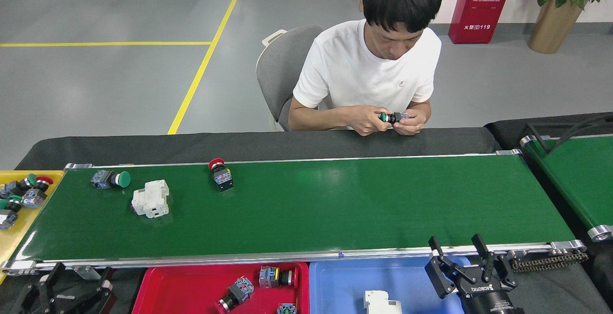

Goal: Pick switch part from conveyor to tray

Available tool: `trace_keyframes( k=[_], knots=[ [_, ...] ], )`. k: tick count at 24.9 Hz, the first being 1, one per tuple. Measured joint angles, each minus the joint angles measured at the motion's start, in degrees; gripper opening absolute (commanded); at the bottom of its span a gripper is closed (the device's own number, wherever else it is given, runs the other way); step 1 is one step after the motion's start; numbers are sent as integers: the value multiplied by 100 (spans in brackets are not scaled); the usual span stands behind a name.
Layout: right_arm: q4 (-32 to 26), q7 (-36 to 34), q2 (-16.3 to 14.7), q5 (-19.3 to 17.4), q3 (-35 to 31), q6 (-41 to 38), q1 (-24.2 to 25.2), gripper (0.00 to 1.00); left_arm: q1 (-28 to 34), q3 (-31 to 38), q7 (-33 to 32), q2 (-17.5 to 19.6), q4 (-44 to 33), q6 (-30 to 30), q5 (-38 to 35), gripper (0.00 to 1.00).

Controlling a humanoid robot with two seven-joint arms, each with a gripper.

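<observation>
Low: left end effector cropped, aperture unclear; right end effector spread, empty, beside conveyor.

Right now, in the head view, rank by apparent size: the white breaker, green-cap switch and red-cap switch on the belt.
1. White breaker, clearly largest.
2. Green-cap switch and red-cap switch look about alike; they lie at different angles, so I won't rank them.

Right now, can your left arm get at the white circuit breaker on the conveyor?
Probably yes. The white circuit breaker lies on the left part of the conveyor, with bare belt between it and the near rail. The left gripper sits low beyond that rail, jaws open and empty; nothing stands between.
</observation>
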Motion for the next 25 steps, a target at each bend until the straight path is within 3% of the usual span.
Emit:
trace_keyframes(
  k=[4,9,12,16,19,20,21,22,23,25],
  knots=[
    [-29,14,301,9,1,423,0,98,-662,-15,-294,1,752,-22,-2,99],
    [-89,38,298,617,18,623,0,98,-1198,-123,-431,53,1585,-23,-14,99],
    [-124,41,297,698,19,646,1,99,-1349,-130,-440,182,1914,145,-15,99],
    [-126,76,297,704,24,638,0,99,-1769,-355,-459,207,2428,780,-19,99],
    [-123,61,291,701,25,454,-1,99,-2265,-705,-437,226,2983,1647,-19,98],
    [-116,59,288,701,25,409,-4,99,-2423,-798,-423,228,3168,1862,-20,94],
    [-106,58,284,701,27,362,-13,99,-2563,-880,-410,235,3361,2038,-19,70],
    [-99,57,272,701,26,327,-22,99,-2669,-927,-400,249,3501,2184,-19,30],
    [-91,57,272,701,27,296,-28,99,-2720,-951,-390,271,3563,2239,-19,12],
    [-84,57,272,701,27,275,-29,99,-2730,-1033,-384,355,3594,2295,0,5]
  ],
)
